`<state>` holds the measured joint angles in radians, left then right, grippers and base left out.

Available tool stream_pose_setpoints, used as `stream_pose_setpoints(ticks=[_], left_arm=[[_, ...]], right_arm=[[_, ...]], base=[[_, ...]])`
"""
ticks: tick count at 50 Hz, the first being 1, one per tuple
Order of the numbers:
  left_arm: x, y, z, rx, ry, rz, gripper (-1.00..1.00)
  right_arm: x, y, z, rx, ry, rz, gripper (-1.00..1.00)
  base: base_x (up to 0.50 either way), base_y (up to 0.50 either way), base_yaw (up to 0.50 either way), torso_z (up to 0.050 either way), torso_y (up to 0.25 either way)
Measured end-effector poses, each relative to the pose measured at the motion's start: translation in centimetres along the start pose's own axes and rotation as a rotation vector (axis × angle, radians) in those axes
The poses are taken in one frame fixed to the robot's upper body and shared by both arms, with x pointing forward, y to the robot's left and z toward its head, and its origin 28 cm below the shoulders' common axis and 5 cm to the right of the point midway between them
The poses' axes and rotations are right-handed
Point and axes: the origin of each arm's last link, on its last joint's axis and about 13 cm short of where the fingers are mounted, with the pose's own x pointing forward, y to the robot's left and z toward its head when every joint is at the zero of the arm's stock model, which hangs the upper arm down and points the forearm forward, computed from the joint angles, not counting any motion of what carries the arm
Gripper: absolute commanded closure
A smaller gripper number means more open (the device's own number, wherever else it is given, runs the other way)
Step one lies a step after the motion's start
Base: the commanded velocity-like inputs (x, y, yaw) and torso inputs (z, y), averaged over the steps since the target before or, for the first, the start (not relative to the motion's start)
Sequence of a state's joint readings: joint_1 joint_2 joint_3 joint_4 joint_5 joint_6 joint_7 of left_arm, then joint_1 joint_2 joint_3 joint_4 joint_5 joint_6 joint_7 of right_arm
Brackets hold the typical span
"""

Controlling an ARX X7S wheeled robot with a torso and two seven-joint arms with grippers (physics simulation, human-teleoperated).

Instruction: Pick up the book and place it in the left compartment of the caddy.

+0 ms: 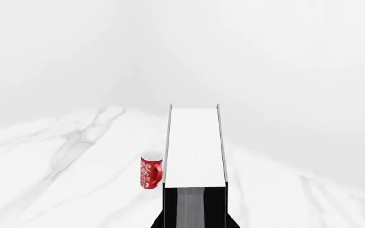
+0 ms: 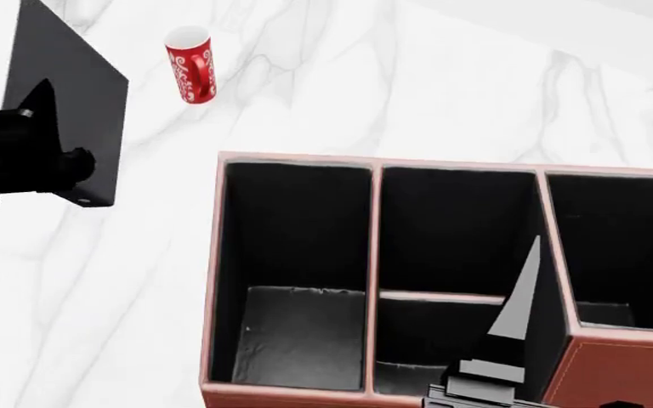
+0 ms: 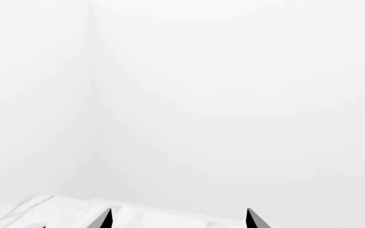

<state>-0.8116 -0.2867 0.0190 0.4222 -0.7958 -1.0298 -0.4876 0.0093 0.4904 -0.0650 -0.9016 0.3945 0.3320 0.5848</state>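
The book (image 2: 68, 102), a thick black hardcover, hangs above the marble counter at the far left of the head view, to the left of the caddy (image 2: 379, 165). My left gripper (image 2: 45, 143) is shut on the book's near end. In the left wrist view the book's white page edges (image 1: 195, 145) run away from the left gripper (image 1: 194, 211), a black cover on each side. The left compartment (image 2: 292, 263) is a deep black-lined bay with nothing in it. My right gripper (image 3: 178, 219) is open and holds nothing. One of its grey fingers (image 2: 519, 310) stands over the caddy's middle section.
A red mug (image 2: 190, 64) with white swirls stands upright on the white marble counter (image 2: 338, 93) beyond the caddy's left end; it sits beside the book in the left wrist view, red mug (image 1: 150, 171). The caddy's right section (image 2: 621, 246) has a taller reddish-brown front.
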Motion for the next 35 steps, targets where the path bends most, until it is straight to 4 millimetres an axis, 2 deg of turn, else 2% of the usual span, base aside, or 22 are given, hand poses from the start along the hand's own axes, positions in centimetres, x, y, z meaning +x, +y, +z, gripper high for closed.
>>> stream_pose_setpoints(ticks=[18, 27, 35], left_arm=[[-3.4, -3.5, 0.4, 0.011, 0.016, -0.158, 1.00], [-4.0, -4.9, -0.3, 0.029, 0.055, -0.229, 1.00], [-3.6, -5.8, -1.3, 0.045, 0.097, -0.265, 1.00]], right_arm=[[0.0, 0.0, 0.1, -0.001, -0.001, -0.003, -1.00], [0.0, -0.1, 0.2, -0.004, 0.000, -0.005, -1.00], [0.0, -0.1, 0.2, -0.008, 0.004, -0.006, -1.00]], base=[[0.00, 0.00, 0.00, 0.000, 0.001], [0.00, 0.00, 0.00, 0.000, 0.001], [0.00, 0.00, 0.00, 0.000, 0.003]])
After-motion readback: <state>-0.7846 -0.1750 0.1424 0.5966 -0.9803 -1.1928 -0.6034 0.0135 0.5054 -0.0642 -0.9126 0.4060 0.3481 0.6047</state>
